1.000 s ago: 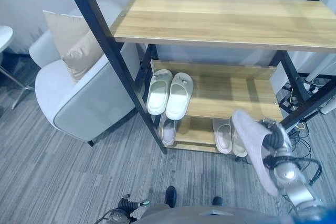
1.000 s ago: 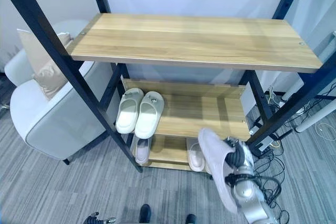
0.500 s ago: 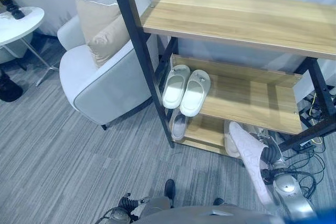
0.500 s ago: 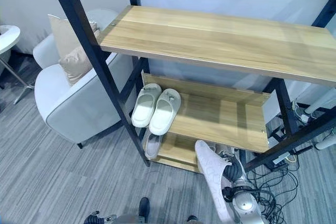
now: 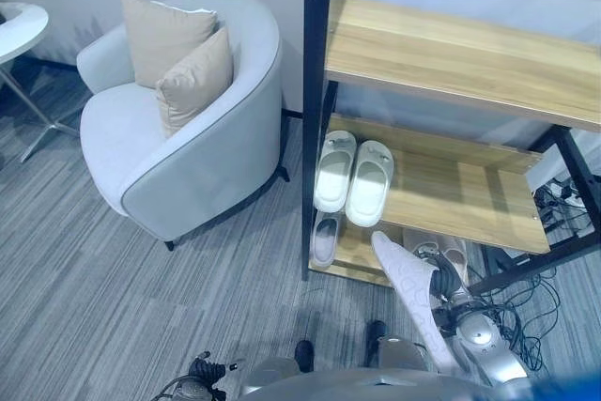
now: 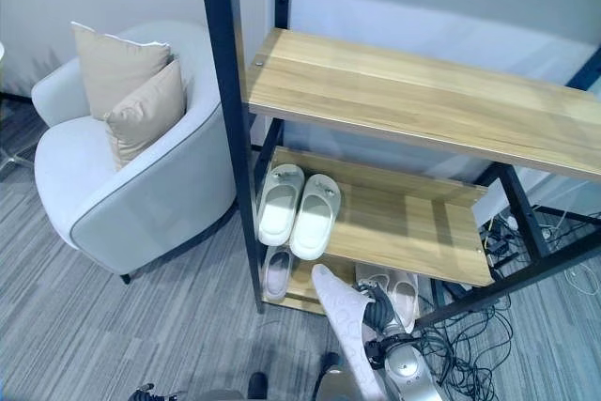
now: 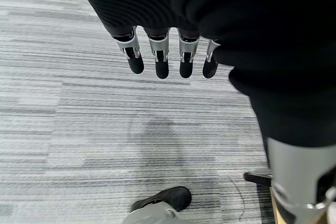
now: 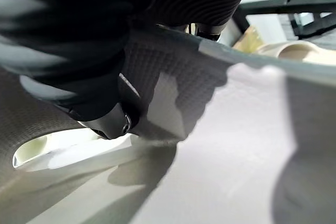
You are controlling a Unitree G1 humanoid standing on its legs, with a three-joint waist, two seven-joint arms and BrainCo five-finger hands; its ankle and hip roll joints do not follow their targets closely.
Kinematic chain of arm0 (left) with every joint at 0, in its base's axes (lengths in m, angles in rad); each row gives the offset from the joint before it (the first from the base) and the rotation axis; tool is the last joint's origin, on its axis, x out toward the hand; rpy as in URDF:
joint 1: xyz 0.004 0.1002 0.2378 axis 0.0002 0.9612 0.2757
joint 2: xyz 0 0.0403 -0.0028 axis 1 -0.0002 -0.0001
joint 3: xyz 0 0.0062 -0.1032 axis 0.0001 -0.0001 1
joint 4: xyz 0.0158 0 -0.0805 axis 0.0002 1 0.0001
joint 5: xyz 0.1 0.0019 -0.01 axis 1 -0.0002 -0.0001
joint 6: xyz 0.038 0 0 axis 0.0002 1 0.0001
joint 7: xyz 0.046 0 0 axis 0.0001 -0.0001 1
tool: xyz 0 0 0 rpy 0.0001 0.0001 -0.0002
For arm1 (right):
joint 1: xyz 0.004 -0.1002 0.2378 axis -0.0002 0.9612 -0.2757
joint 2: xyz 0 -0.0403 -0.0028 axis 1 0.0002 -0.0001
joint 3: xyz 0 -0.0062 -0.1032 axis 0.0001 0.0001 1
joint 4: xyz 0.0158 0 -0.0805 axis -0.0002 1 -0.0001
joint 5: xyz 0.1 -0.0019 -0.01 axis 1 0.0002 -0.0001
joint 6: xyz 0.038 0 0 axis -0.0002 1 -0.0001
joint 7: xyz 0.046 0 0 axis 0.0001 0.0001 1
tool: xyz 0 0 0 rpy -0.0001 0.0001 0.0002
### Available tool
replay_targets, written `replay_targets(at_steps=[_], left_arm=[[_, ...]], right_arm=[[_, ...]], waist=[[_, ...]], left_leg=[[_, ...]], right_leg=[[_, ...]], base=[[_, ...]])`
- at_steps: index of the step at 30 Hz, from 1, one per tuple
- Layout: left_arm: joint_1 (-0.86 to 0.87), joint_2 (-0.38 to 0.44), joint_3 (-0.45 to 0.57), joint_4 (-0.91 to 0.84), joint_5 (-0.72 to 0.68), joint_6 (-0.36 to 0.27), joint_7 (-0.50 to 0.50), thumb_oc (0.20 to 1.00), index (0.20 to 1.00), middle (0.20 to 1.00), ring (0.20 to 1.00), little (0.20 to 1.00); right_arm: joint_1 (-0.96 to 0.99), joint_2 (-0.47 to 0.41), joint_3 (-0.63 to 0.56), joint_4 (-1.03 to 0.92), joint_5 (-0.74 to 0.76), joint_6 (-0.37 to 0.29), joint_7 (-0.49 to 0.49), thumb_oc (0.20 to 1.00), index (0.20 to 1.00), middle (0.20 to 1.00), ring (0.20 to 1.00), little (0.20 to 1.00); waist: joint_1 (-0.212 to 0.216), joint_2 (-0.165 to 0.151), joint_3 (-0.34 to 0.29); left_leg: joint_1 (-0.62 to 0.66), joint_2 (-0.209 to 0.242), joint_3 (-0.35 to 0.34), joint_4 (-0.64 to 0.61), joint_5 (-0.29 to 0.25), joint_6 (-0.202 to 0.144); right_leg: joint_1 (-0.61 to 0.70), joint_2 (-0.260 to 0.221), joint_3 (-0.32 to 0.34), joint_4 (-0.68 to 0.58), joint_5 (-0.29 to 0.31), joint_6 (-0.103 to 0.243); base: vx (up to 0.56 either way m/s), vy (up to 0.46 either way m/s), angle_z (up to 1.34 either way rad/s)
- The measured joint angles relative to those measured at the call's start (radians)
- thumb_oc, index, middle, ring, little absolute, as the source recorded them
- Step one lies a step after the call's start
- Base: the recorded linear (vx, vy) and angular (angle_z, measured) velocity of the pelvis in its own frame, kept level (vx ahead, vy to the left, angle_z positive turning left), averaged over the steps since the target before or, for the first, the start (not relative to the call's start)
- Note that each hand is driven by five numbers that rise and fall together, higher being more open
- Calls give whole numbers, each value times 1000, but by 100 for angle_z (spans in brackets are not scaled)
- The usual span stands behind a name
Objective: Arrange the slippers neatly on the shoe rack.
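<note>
Closest to the camera, low at the right of the head views, the right hand grips a pale grey slipper, sole turned outward and toe end pointing up toward the rack. Seen from the right wrist, the thumb presses into the slipper's opening while the fingers wrap over its textured top, so the hand pinches the slipper between them. The held slipper hangs in front of the bottom shelf's front edge, not resting on any board.

Down by the carpet, the left hand hangs with its fingers straight, close together and holding nothing.

Just beyond the held slipper stands the shoe rack, a dark metal frame with wooden shelves. On its bottom shelf one grey slipper lies at the left end, and a pinkish pair sits further right, partly hidden behind the held slipper and hand. On the middle shelf a white pair lies side by side at the left end, heels overhanging the front edge. Its top shelf is bare wood.

Left of the rack, a light grey armchair carries two beige cushions, and a white side table shows at the far left corner.
</note>
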Motion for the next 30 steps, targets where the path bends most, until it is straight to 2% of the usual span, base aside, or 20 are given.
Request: replay_targets(at_steps=[2,3,4,5,7,8,10,11,14,16,17,18,19,20,21,23,24,25,28,30], left_arm=[[3,2,0,-10,0,-1,0,1000,1000,1000,1000,1000],[4,-5,-2,-10,1,-1,0,1000,1000,1000,1000,1000],[-25,-15,-4,-19,1,-4,-1,1000,1000,1000,1000,1000],[-48,-14,-4,-19,0,-14,0,1000,1000,1000,1000,1000],[-82,-12,-3,-16,-2,-17,0,1000,1000,1000,1000,1000],[-98,-8,-5,-23,-2,-25,1,1000,1000,1000,1000,1000],[-161,-5,-9,-40,-10,-36,5,1000,1000,1000,1000,1000],[-184,-8,-9,-40,-11,-35,6,1000,1000,1000,1000,1000],[-187,0,-8,-88,-55,-43,14,1000,1000,1000,1000,1000],[-195,12,-7,-106,-81,-47,33,1000,1000,1000,1000,1000],[-195,20,-12,-111,-86,-59,50,1000,1000,1000,1000,1000],[-208,38,-13,-130,-92,-65,54,1000,1000,1000,1000,1000],[-242,58,-29,-147,-104,-66,56,1000,1000,1000,1000,1000],[-263,62,-32,-146,-118,-65,56,1000,1000,1000,1000,1000],[-268,63,-33,-158,-128,-74,70,1000,1000,1000,1000,1000],[-295,66,-38,-188,-137,-82,92,1000,1000,1000,1000,1000],[-297,68,-37,-196,-142,-83,94,1000,1000,1000,1000,1000],[-316,69,-33,-215,-160,-83,96,1000,1000,1000,1000,1000],[-323,70,-38,-218,-168,-89,98,1000,1000,1000,1000,1000],[-318,75,-38,-256,-181,-104,118,1000,1000,1000,1000,1000]], right_arm=[[0,-2,-1,8,0,-2,9,200,200,200,200,200],[-7,-7,-2,24,-1,-5,11,200,200,200,200,200],[-21,-24,-3,55,-1,-9,12,200,200,200,200,200],[-28,-34,-4,69,-1,-8,12,200,200,200,200,200],[-60,-42,-11,82,-1,-7,11,200,200,200,200,200],[-81,-47,-17,70,-1,-13,1,200,200,200,200,200],[-135,-83,-11,77,-9,-16,-9,200,200,200,200,200],[-152,-86,-16,81,-9,-15,-16,200,200,200,200,200],[-201,-115,10,70,-60,-15,-47,200,200,200,200,200],[-267,-130,35,71,-92,-14,-65,200,200,200,200,200],[-337,-140,80,76,-97,-14,-85,200,200,200,200,200],[-389,-147,101,76,-98,-14,-95,200,200,200,200,200],[-436,-150,108,79,-103,-9,-98,200,200,200,200,200],[-465,-148,110,79,-119,-5,-101,200,200,200,200,200],[-521,-150,133,81,-126,-4,-115,200,200,200,200,200],[-623,-156,138,76,-135,0,-145,200,200,200,200,200],[-636,-157,137,73,-136,1,-147,200,200,200,200,200],[-671,-157,113,60,-136,4,-155,200,200,200,200,200],[-688,-166,109,38,-136,15,-185,200,200,200,200,200],[-730,-213,119,-2,-138,16,-215,200,200,200,200,200]], waist=[[11,-13,13],[10,7,31],[-8,17,44],[-7,18,58],[-6,20,88],[-10,12,106],[-12,8,150],[-8,7,170],[16,3,177],[18,0,188],[29,4,190],[39,-10,203],[53,-21,231],[63,-20,237],[73,-21,234],[66,-17,242],[67,-16,242],[70,-16,244],[72,-12,238],[68,0,184]], left_leg=[[-5,-6,-3,5,-3,-3],[-20,2,-17,28,-6,-8],[-81,6,-48,92,-25,-32],[-133,9,-49,160,-42,-41],[-184,22,-51,231,-73,-34],[-243,21,-54,302,-91,-43],[-365,24,-63,442,-149,-32],[-393,24,-68,470,-158,-32],[-515,24,-78,567,-174,-35],[-598,26,-81,635,-180,-35],[-669,38,-81,700,-206,-42],[-736,40,-72,784,-234,-43],[-807,43,-73,870,-260,-52],[-851,50,-80,897,-262,-56],[-918,57,-79,938,-265,-56],[-1062,57,-77,1065,-295,-57],[-1083,57,-78,1083,-299,-58],[-1175,64,-75,1149,-311,-57],[-1228,63,-74,1206,-330,-58],[-1360,66,-73,1270,-342,-65]], right_leg=[[52,4,-5,-41,-8,-25],[60,11,-22,-52,-1,-38],[42,11,-58,-33,-8,-63],[4,6,-61,10,-21,-79],[-36,12,-64,69,-45,-100],[-81,1,-62,123,-71,-104],[-192,-15,-63,253,-125,-117],[-214,-19,-67,276,-133,-125],[-326,-34,-75,371,-155,-129],[-402,-40,-77,427,-165,-145],[-467,-41,-75,497,-193,-126],[-536,-61,-62,596,-231,-135],[-595,-67,-55,659,-257,-173],[-635,-63,-61,682,-259,-177],[-701,-64,-54,728,-269,-166],[-841,-77,-44,845,-299,-203],[-862,-78,-42,862,-302,-207],[-954,-84,-38,926,-315,-231],[-1007,-89,-29,983,-334,-235],[-1136,-89,-2,1077,-359,-229]], base=[[-56,-78,4],[-191,-85,48],[-153,-38,59],[-249,-29,51],[-219,-4,8],[-144,1,13],[-124,5,20],[-130,0,20],[-97,-13,15],[-51,-39,5],[-43,-37,-7],[-78,-12,-7],[-127,-30,-2],[-139,-43,-1],[-146,-29,-1],[-72,-7,-2],[-36,-8,-7],[-26,-4,-4],[-6,-3,-2],[39,0,-4]])
